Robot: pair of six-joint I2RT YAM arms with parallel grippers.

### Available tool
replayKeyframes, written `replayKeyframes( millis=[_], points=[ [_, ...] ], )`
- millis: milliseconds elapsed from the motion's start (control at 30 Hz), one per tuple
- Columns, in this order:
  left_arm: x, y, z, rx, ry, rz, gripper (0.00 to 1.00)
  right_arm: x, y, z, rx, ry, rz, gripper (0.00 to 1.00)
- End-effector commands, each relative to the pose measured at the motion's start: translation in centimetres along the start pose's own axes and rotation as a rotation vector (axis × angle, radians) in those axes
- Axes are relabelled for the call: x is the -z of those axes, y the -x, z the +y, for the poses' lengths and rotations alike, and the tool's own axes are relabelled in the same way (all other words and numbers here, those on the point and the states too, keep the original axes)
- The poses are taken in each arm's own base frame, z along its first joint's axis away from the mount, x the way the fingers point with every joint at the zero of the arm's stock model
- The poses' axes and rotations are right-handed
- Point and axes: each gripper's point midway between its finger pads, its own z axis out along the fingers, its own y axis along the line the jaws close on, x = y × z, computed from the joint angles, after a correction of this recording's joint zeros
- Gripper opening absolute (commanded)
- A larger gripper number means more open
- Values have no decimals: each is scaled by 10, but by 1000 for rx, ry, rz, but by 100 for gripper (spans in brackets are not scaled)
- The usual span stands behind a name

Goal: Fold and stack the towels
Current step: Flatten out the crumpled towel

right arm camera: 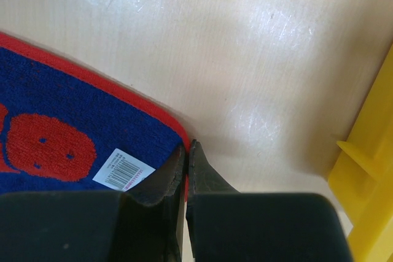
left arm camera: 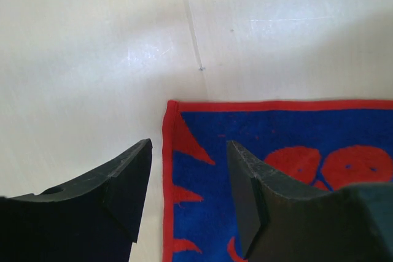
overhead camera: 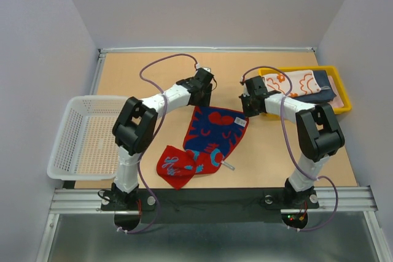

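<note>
A red towel with blue patches (overhead camera: 212, 133) lies mid-table, its far half spread flat, blue side up, and its near end bunched, red side up (overhead camera: 177, 167). My left gripper (overhead camera: 201, 96) hovers open over the towel's far left corner (left arm camera: 178, 111). One finger stands over bare table, the other finger over the blue cloth (left arm camera: 276, 151), and nothing lies between them (left arm camera: 187, 145). My right gripper (overhead camera: 249, 107) is shut on the towel's far right corner, the red hem pinched between its fingertips (right arm camera: 187, 146). A white barcode label (right arm camera: 123, 169) sits on the cloth beside it.
At the back right a yellow tray (overhead camera: 344, 93) holds folded towels, a white one with orange pattern (overhead camera: 288, 81) on a dark navy one (overhead camera: 322, 95). Its yellow wall (right arm camera: 368, 164) is close to my right gripper. An empty white mesh basket (overhead camera: 61, 133) overhangs the table's left edge.
</note>
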Motion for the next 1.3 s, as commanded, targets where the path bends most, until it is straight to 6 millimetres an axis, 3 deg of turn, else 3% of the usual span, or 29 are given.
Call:
replayKeyframes(
  millis=[0, 367, 767, 900, 1067, 1100, 1167, 1267],
  points=[
    [-7, 10, 10, -87, 44, 16, 62, 16, 19, 3, 5, 22, -66, 0],
    [-37, 10, 12, -105, 64, 45, 56, 15, 16, 6, 4, 37, -60, 1],
    [-50, -42, 14, -90, 45, 195, 54, 20, 18, 4, 2, 27, -71, 0],
    [-54, -65, 19, -73, 59, 268, 35, 23, 21, 4, 0, 31, -83, 0],
    [-58, -89, 24, -43, 47, 337, 21, 26, 25, 3, -1, 24, -95, 1],
    [-58, -89, 28, -39, 51, 338, 10, 27, 26, 3, -2, 23, -99, 0],
    [-56, -84, 35, -38, 69, 327, 0, 32, 30, 4, -2, 24, -115, 0],
    [-45, -58, 46, -25, 84, 260, 0, 39, 46, 4, -6, 25, -154, 0]
  ],
)
